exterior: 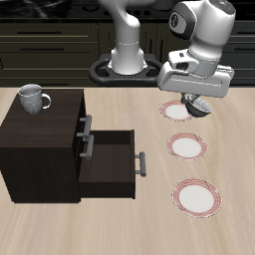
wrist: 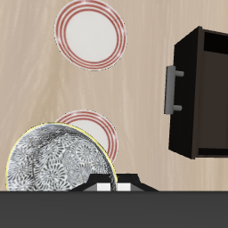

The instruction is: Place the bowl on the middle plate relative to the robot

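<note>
My gripper (exterior: pixel 191 98) is shut on the rim of the speckled white-grey bowl (exterior: pixel 197 106) and holds it in the air above the row of three red-rimmed plates. In the exterior view the bowl hangs over the farthest plate (exterior: pixel 173 111); the middle plate (exterior: pixel 186 147) and the nearest plate (exterior: pixel 195 196) lie bare. In the wrist view the gripper (wrist: pixel 114 183) holds the bowl (wrist: pixel 55 162), which partly covers the middle plate (wrist: pixel 96 130). The nearest plate (wrist: pixel 89 34) shows beyond it.
A dark wooden cabinet (exterior: pixel 40 149) stands beside the plates with its drawer (exterior: pixel 112 159) pulled open toward them; it also shows in the wrist view (wrist: pixel 203 89). A white-grey handled mug (exterior: pixel 33 98) stands on the cabinet top.
</note>
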